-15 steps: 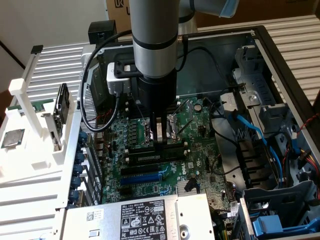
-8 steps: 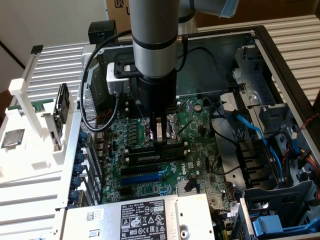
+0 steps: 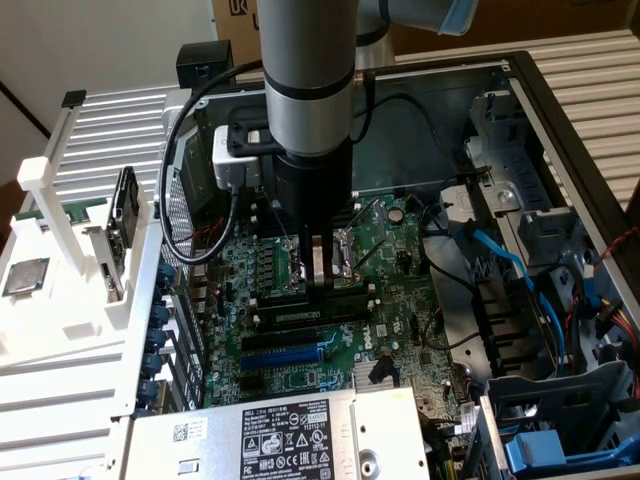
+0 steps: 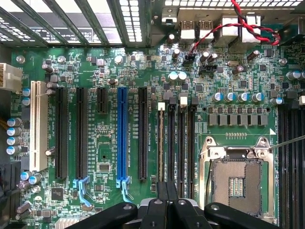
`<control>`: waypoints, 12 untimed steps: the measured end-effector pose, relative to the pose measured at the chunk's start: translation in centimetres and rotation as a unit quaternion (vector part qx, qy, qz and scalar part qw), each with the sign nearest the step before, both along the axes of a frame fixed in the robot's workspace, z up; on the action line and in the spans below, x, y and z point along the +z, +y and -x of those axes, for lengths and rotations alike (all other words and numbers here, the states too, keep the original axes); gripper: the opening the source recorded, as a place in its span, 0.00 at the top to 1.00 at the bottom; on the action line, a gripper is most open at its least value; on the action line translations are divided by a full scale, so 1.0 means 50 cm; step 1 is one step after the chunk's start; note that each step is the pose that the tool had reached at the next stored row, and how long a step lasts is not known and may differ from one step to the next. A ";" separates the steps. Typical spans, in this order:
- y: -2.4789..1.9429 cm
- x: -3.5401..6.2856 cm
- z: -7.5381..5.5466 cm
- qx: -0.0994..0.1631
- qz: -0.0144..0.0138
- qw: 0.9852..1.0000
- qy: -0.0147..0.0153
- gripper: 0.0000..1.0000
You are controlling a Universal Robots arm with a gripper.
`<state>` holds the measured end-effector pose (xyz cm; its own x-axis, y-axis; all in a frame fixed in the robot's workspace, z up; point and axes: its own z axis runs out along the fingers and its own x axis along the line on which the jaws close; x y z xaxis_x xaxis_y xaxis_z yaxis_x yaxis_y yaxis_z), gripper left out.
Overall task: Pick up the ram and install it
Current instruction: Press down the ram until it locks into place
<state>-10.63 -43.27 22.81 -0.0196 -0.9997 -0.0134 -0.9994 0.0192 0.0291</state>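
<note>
Your gripper point(image 3: 320, 290), jaws shut tight, presses down over the ram point(image 4: 161, 143) standing in its motherboard point(image 4: 109, 162) slot beside the empty processor socket point(image 4: 237, 179), where an off-centre push could leave one end unseated or flex the board.

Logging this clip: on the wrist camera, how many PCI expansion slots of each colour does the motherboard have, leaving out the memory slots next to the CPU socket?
White slot: 1
Blue slot: 1
Black slots: 4 (three long, one short)
Total: 6
</note>
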 end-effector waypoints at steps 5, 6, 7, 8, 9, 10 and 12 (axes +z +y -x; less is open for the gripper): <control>-0.0002 0.028 0.000 0.000 0.001 1.000 0.000 0.90; -0.0002 0.033 0.000 0.000 0.001 1.000 0.000 0.90; -0.0002 0.038 0.000 0.000 0.000 1.000 0.000 0.90; -0.0002 0.042 0.000 0.000 0.001 1.000 0.000 0.90; -0.0003 0.046 0.000 0.000 0.001 1.000 0.000 0.90; -0.0002 0.046 0.000 0.000 0.000 1.000 0.000 0.90; -0.0002 0.046 0.000 0.000 0.000 1.000 0.000 0.90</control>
